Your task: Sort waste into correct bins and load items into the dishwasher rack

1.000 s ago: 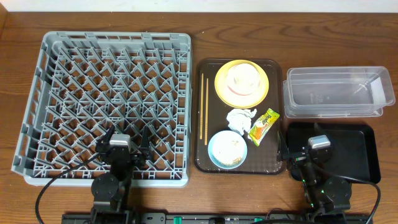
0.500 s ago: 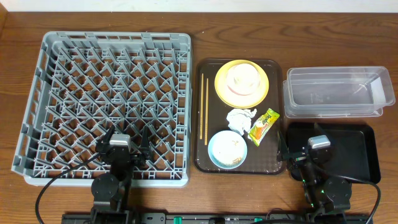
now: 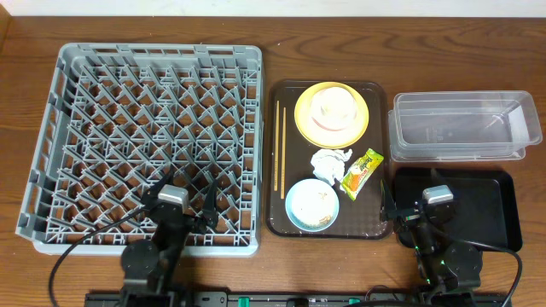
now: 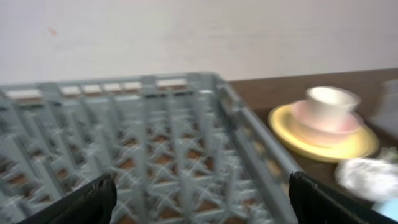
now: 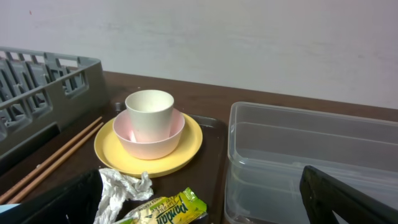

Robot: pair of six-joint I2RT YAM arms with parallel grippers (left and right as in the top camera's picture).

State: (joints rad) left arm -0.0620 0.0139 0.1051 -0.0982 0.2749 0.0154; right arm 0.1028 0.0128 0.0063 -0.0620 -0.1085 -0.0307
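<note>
The left fingers (image 4: 81, 210) have shifted right over the dishwasher rack's (image 3: 145, 128) near edge, spread wide and empty, as are the right fingers (image 5: 348, 206) over the black tray (image 3: 495, 215) beside the clear tub (image 3: 461, 128).

L arm (image 3: 147, 256) & R arm (image 3: 450, 260) black w/ round joint housings, silver-grey cap (image 3: 171, 196) per wrist, thin black cables (image 3: 64, 260) at bases, matte black fingers (image 4: 87, 202).

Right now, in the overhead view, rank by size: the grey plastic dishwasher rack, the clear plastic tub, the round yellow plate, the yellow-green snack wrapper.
Largest first:
grey plastic dishwasher rack
clear plastic tub
round yellow plate
yellow-green snack wrapper
</note>
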